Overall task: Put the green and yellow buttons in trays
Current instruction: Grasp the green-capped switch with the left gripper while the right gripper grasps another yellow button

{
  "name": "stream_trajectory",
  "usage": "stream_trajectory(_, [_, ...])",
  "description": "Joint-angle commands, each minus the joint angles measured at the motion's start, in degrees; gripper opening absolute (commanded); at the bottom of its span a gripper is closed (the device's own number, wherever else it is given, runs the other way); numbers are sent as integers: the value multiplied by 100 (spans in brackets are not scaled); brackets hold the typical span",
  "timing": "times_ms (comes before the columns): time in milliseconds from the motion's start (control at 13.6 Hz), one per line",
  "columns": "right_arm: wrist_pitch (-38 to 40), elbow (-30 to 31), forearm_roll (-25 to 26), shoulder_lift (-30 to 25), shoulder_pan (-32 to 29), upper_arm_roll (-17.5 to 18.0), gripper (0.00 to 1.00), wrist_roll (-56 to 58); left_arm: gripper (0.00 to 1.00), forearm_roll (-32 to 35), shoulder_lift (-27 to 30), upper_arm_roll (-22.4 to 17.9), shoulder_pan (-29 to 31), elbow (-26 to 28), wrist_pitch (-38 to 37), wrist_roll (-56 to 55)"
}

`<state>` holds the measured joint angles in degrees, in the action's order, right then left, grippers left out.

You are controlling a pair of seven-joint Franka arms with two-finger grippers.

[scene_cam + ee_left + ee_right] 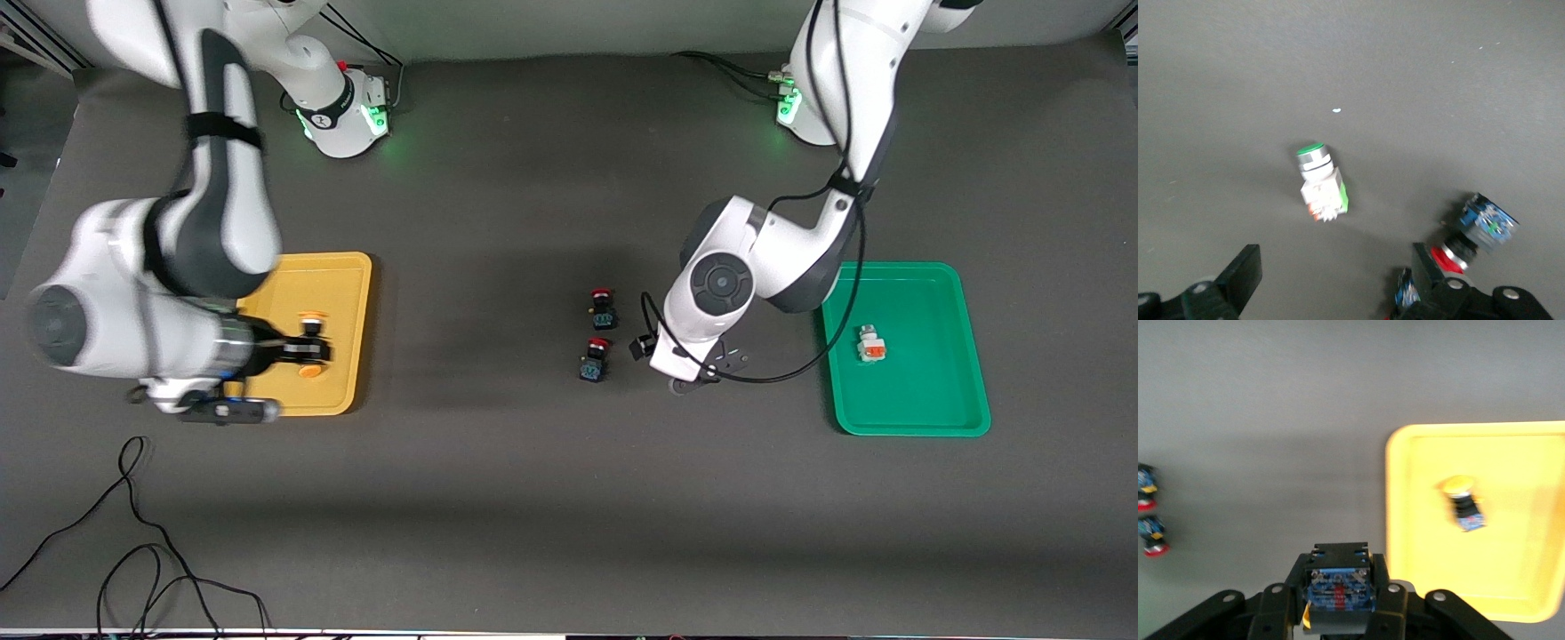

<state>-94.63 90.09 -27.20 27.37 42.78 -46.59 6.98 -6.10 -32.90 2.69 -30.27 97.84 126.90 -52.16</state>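
One yellow-capped button [311, 317] already lies in the yellow tray [354, 293], and the right gripper [307, 353], over that tray, has its jaws clamped on a second yellow-capped button [1337, 595]. A whitish button with an orange patch [871, 343] sits in the green tray [925, 284]. The left gripper [1331, 273] hangs with jaws wide apart and empty over the green-capped button [1321, 184], which is on the desk [533, 498] beside two red-capped switches [599, 334]. By my reading, about half remains: one release, one pick and place.

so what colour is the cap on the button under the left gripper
Green, on a whitish-bodied button lying on the table; the left wrist view shows it best.
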Motion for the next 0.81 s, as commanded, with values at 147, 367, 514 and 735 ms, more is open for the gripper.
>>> stream_trajectory(147, [-458, 648, -40, 171, -419, -228, 0, 1619, 97, 39, -225, -110, -207, 658, 1037, -172])
stream_trajectory(367, [-1153, 1018, -66, 496, -709, -219, 0, 2490, 63, 48, -314, -119, -207, 640, 1056, -172])
stream_trajectory(514, [-1931, 1359, -118, 839, -789, -211, 0, 2981, 25, 48, -305, -128, -163, 614, 1021, -163])
stream_trajectory(735, [-2752, 1783, -372, 1051, -789, -97, 0, 3203, 8, 48, -244, -154, -111, 570, 933, -119])
